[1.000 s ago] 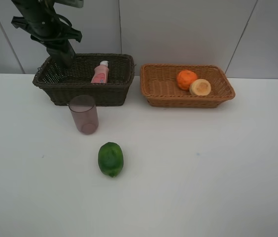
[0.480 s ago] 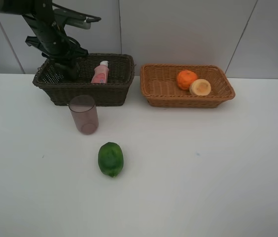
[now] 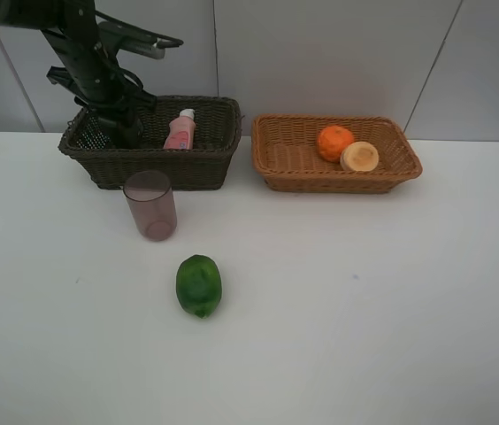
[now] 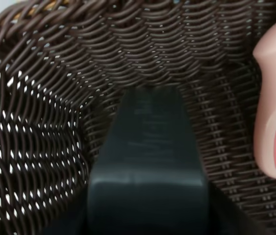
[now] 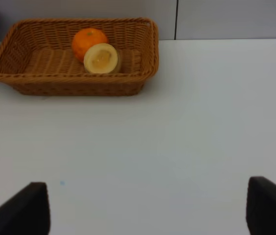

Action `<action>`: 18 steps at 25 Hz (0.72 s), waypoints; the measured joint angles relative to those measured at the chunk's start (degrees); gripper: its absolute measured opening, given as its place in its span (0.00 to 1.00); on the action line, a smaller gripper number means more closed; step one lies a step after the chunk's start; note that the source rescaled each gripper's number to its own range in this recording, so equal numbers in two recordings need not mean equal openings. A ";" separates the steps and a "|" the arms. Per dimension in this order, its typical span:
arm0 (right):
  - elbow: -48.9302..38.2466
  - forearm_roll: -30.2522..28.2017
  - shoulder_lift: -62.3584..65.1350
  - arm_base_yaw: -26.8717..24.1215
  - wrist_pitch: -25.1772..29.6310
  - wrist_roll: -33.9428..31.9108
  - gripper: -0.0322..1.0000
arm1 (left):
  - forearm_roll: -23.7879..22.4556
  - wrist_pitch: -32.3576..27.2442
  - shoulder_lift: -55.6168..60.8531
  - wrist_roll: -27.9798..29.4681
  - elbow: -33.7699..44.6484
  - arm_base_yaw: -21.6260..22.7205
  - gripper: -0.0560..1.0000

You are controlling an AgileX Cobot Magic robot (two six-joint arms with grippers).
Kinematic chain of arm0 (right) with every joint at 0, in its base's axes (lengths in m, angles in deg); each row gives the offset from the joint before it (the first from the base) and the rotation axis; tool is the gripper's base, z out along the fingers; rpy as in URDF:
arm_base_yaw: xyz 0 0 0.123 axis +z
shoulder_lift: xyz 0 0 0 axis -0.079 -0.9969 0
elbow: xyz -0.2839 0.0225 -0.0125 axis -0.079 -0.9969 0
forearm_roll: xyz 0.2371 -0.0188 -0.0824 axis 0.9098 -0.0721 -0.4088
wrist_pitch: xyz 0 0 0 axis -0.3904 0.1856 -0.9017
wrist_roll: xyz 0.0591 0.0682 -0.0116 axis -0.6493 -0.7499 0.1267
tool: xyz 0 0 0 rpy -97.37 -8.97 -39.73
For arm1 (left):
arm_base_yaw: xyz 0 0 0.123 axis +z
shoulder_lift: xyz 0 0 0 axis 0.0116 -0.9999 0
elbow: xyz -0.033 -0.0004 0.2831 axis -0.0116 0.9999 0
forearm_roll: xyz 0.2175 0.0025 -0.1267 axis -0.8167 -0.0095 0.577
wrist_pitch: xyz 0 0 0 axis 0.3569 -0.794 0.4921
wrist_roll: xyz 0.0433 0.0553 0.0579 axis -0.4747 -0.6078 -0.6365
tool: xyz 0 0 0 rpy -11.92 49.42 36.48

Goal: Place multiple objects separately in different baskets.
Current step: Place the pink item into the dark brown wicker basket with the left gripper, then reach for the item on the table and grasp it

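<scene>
Right pincer: my right pincer (image 5: 150, 208) hangs over the white table (image 3: 364, 292), well apart from the dark brown woven wicker basket (image 3: 148, 164). Its two dark fingertips (image 5: 30, 208) are spread wide with nothing between them.
Green fruit: the green oval fruit (image 3: 198, 285) lies on the table in front of the dark basket, well apart from it.
Cup: the translucent mauve plastic cup (image 3: 150, 205) stands upright just in front of that basket's near wall.
Left pincer: my left pincer (image 3: 124, 128) reaches down inside the dark basket. Its jaws are parted about halfway.
Dark bottle: the dark green plastic bottle (image 4: 148, 161) sits inside the dark basket against the weave. I grip it.
Pink bottle: the small pink plastic bottle (image 3: 180, 133) lies inside the dark basket, near the dark bottle, its white cap toward the far wall.
Tan basket: the light orange-tan shallow wicker basket (image 3: 294, 164) sits just beside the dark basket.
Fruit in it: the round orange (image 3: 334, 142) and the pale yellow round fruit (image 3: 359, 157) touch each other.
</scene>
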 joint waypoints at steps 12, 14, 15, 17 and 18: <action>0.00 0.00 0.00 0.00 0.00 0.00 0.72 | 0.00 2.49 0.00 -0.57 -0.18 0.05 0.99; 0.00 0.00 0.00 0.00 0.00 0.00 0.72 | 0.00 2.49 0.00 -0.57 -0.18 0.05 0.99; 0.00 0.00 0.00 0.00 0.00 0.00 0.72 | 0.00 2.35 0.06 -0.51 -0.18 0.05 0.99; 0.00 0.00 0.00 0.00 0.00 0.00 0.72 | 0.00 1.26 0.65 0.72 -0.18 0.05 0.99; 0.00 0.00 0.00 0.00 0.00 0.00 0.72 | 0.00 0.59 1.22 1.51 -0.18 0.05 0.99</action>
